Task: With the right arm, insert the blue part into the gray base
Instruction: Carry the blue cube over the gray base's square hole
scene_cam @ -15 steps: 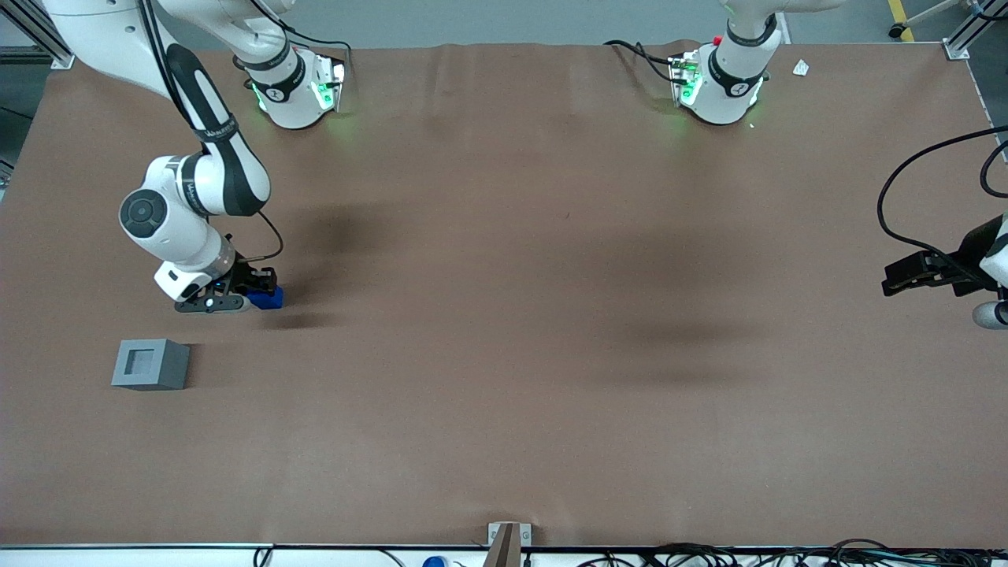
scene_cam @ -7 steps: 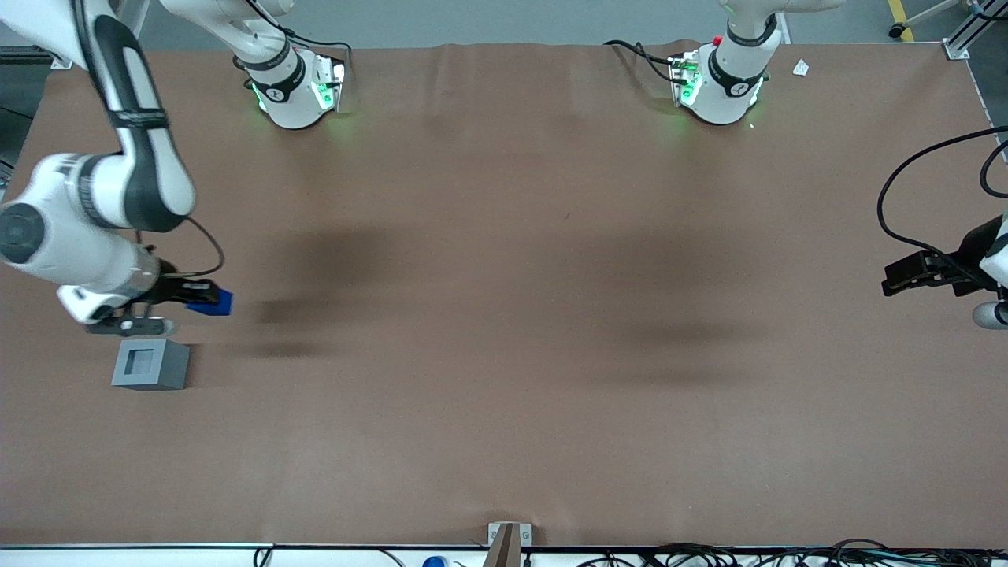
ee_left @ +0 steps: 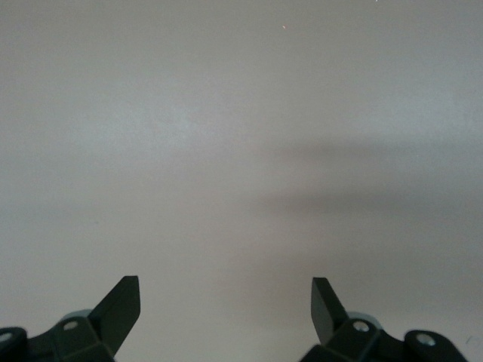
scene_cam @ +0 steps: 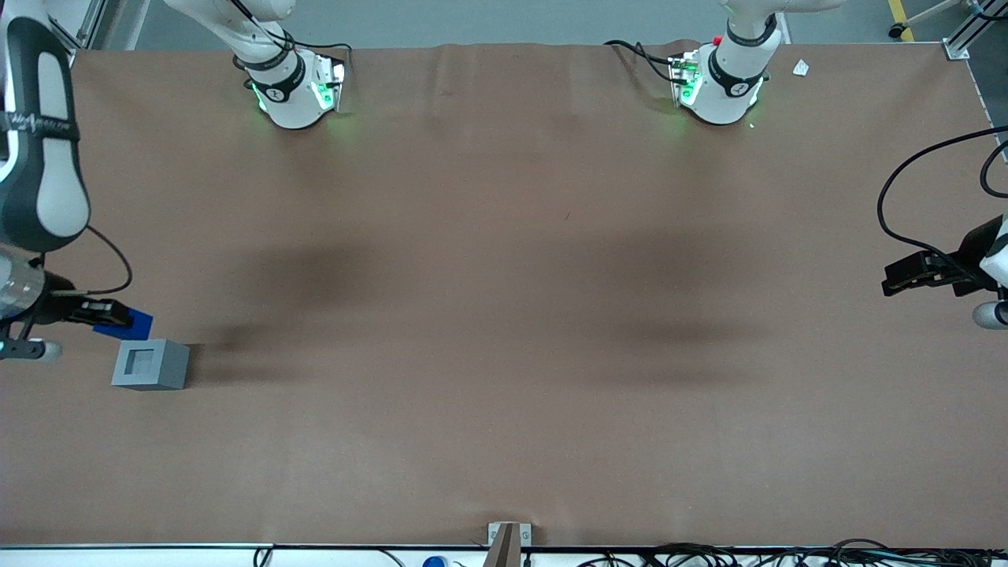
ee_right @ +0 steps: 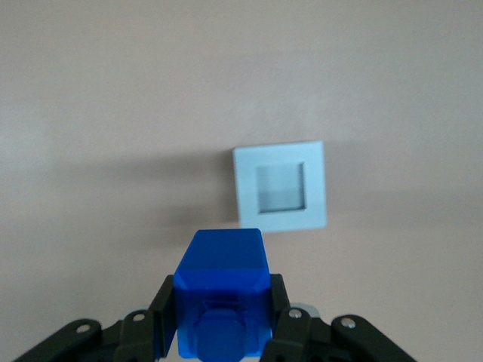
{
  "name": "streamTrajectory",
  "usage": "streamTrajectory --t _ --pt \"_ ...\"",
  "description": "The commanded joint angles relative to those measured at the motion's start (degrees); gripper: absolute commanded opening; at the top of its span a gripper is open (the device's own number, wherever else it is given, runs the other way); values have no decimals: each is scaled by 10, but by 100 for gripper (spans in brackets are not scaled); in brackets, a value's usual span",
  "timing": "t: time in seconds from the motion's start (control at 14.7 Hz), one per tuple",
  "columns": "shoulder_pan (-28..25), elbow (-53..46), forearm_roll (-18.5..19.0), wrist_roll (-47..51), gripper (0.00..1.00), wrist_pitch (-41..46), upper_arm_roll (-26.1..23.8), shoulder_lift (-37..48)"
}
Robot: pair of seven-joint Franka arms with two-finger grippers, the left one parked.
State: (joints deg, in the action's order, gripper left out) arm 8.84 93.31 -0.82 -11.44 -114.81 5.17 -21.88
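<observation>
Right arm (scene_cam: 35, 157) sits at the working arm's end of the brown table (scene_cam: 504, 315), forearm coming down toward the gray base (scene_cam: 150, 365).

Gripper (scene_cam: 106, 313) is clamped on the blue part (scene_cam: 126, 324) — both fingers (ee_right: 162, 317) press its sides in the right wrist view, block carried off the table. Blue part (ee_right: 223, 298) is held in the air, just beside the gray base and slightly farther from the front camera than it; not touching it, not over the recess.

Gray base (ee_right: 280, 185) rests flat on the table, upright, square darker recess (ee_right: 280, 187) facing up and open. Its shadow falls on the table toward the parked arm's end.

From the wrist camera the base shows just beyond the blue part's leading edge, offset sideways from it — the two meet at a corner in this view, with no bare table between them.
</observation>
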Motion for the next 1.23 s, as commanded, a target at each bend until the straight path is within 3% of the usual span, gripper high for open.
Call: streamTrajectory --t 0.0,1.16 --pt "24 -84 -2 -30 1 17 -8 -77" --pt "45 -110 -5 -63 1 3 -9 -141"
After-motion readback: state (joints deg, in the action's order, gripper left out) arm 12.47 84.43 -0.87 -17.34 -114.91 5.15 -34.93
